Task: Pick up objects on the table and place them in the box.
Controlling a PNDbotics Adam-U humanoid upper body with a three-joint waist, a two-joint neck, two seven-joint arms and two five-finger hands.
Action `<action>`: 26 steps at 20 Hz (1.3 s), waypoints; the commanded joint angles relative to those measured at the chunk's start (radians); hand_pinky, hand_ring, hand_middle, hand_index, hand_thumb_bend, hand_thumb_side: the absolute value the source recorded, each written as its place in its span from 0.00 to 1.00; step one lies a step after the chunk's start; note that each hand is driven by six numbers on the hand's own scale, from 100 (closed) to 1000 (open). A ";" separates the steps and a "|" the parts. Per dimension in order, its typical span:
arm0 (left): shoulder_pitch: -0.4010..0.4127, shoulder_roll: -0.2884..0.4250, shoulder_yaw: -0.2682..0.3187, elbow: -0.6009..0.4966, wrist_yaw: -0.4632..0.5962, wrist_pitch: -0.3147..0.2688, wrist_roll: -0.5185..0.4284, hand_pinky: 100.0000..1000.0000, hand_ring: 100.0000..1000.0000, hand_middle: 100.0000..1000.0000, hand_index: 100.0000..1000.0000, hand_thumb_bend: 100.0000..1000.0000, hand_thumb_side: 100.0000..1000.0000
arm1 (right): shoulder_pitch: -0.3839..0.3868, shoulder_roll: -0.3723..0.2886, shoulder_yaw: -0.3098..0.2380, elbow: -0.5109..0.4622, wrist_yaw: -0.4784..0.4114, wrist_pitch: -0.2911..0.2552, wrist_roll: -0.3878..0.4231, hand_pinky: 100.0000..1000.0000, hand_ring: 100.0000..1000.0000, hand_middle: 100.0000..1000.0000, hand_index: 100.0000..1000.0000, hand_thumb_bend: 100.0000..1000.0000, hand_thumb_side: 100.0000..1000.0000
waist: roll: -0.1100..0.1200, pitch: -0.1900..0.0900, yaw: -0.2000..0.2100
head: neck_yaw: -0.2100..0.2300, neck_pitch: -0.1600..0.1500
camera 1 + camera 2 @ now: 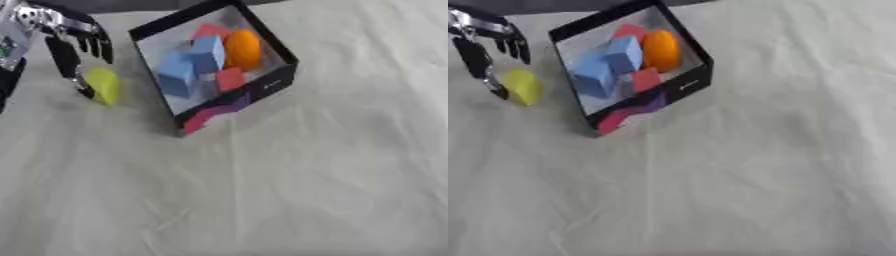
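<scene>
Box (273, 82), black-walled with a pink and purple patch on its near corner, is seen upper centre on the cloth-covered tabletop (289, 190), set askew. Inside it are held two blue blocks (194, 64), an orange rounded piece (242, 48) and red blocks (229, 79) (piled together, touching). A yellow object (104, 85) is seen on the tabletop just left of the box, apart from its wall. The left hand (68, 46) is positioned at the upper left, its fingers (94, 44) spread and pointing down, one dark finger touching the yellow object's left side; nothing is enclosed. The right hand is not seen.
</scene>
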 commanded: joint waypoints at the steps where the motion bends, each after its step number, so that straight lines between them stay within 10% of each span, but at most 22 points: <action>1: -0.010 0.014 0.018 0.004 0.000 0.001 0.014 0.77 0.74 0.67 0.68 0.68 0.02 | -0.014 -0.027 -0.006 -0.007 0.002 -0.002 0.002 0.75 0.77 0.72 0.86 0.00 0.66 | -0.014 -0.014 -0.002 | 0.003 -0.012; 17: 0.008 -0.009 0.047 0.061 -0.041 -0.001 0.115 0.73 0.69 0.61 0.66 0.41 0.00 | -0.015 -0.021 -0.006 -0.005 0.002 -0.003 0.006 0.75 0.77 0.73 0.86 0.00 0.67 | -0.021 -0.005 -0.007 | 0.008 -0.018; 26: 0.008 -0.005 0.054 0.043 -0.048 -0.016 0.221 0.62 0.51 0.38 0.45 0.13 0.00 | -0.012 -0.022 -0.006 -0.003 0.002 -0.004 0.007 0.75 0.77 0.73 0.86 0.00 0.67 | -0.023 -0.008 -0.004 | 0.007 -0.019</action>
